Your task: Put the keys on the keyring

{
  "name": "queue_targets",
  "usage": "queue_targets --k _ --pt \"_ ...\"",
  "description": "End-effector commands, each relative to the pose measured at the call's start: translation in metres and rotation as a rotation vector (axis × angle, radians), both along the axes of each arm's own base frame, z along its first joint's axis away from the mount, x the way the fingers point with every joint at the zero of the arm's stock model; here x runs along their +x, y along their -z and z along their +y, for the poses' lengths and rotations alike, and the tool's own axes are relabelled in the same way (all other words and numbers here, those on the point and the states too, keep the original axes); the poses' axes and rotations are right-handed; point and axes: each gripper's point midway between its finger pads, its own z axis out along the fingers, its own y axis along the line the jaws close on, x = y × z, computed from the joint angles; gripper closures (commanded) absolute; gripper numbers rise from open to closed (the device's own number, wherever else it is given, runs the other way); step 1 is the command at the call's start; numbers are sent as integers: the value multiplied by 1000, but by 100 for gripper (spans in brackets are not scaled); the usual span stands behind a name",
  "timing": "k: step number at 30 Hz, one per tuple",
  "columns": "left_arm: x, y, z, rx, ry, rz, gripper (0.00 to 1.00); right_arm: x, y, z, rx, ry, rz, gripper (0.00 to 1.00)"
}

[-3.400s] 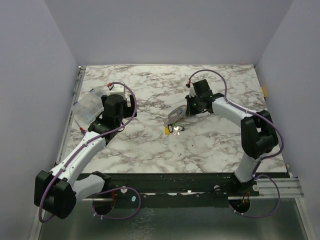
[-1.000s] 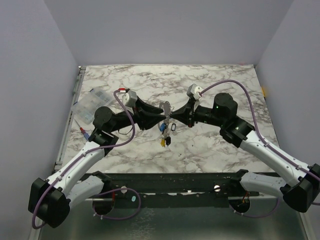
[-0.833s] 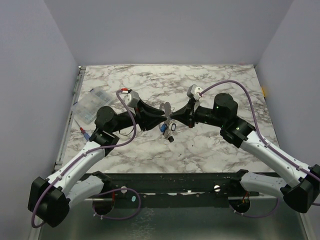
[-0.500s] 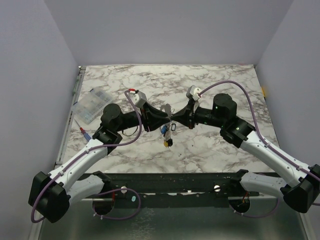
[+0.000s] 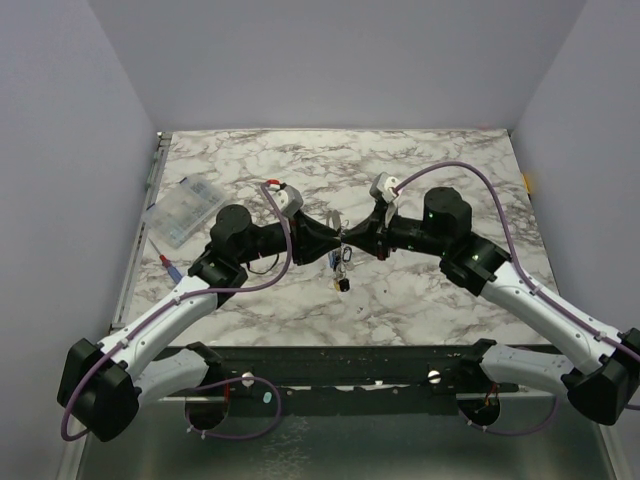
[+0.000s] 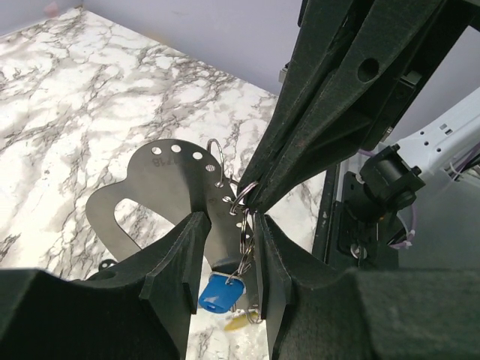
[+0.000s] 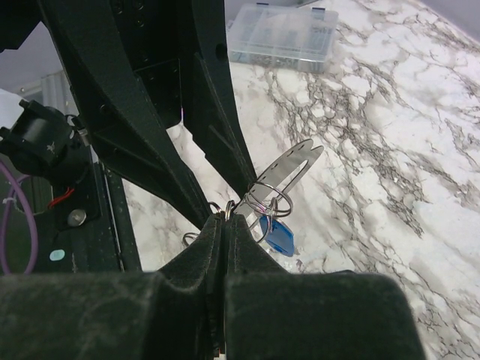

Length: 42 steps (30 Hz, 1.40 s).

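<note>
My right gripper (image 5: 348, 241) (image 7: 227, 219) is shut on a thin wire keyring (image 7: 270, 198) (image 6: 244, 198), held above the table. A blue-headed key (image 6: 223, 291) (image 7: 280, 235), a yellow-headed one (image 6: 235, 322) and a flat silvery plate with holes (image 6: 166, 186) (image 7: 298, 163) hang from the linked rings. In the top view the keys (image 5: 342, 280) dangle below the spot where both grippers meet. My left gripper (image 5: 331, 243) (image 6: 229, 222) faces the right one with its jaws apart. The ring chain and blue key hang in that gap, close to the right-hand finger (image 6: 267, 259).
A clear plastic compartment box (image 5: 183, 210) (image 7: 283, 34) lies near the left edge of the marble table (image 5: 430, 160). Purple cables (image 5: 470, 170) arch over both arms. A black rail (image 5: 340, 362) runs along the table's near edge.
My left gripper has slid to the right until its fingers straddle the hanging keys. The right gripper has risen and turned and the keys have swung slightly.
</note>
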Motion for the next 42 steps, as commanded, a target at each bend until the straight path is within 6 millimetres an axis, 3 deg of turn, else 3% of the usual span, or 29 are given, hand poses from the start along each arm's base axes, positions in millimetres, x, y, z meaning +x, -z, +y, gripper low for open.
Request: queue_targets --k 1,3,9,13,24,29,32,36,38,42 --pt "4 -1 -2 23 -18 -13 62 1 -27 4 43 3 -55 99" --pt "4 -1 -3 26 -23 -14 62 1 -26 5 42 4 -49 99" --pt "11 4 -4 40 -64 -3 80 4 -26 7 37 24 -39 99" --pt "14 6 -4 48 -73 -2 100 5 -26 8 40 32 -28 99" --pt "-3 5 -9 54 23 51 100 21 -24 -6 -20 146 -30 96" --pt "-7 -1 -8 33 19 98 100 23 -24 -11 -41 171 -27 56" --pt "-7 -6 -6 16 3 107 100 22 -29 -13 -19 185 -28 47" --pt "-10 -13 -3 10 -2 85 100 24 -35 -17 17 222 -33 44" --pt "-10 -13 -3 17 -4 82 100 25 -34 -17 15 231 -16 48" --pt "-11 -15 -3 25 9 81 100 8 -22 -5 -40 95 10 49"
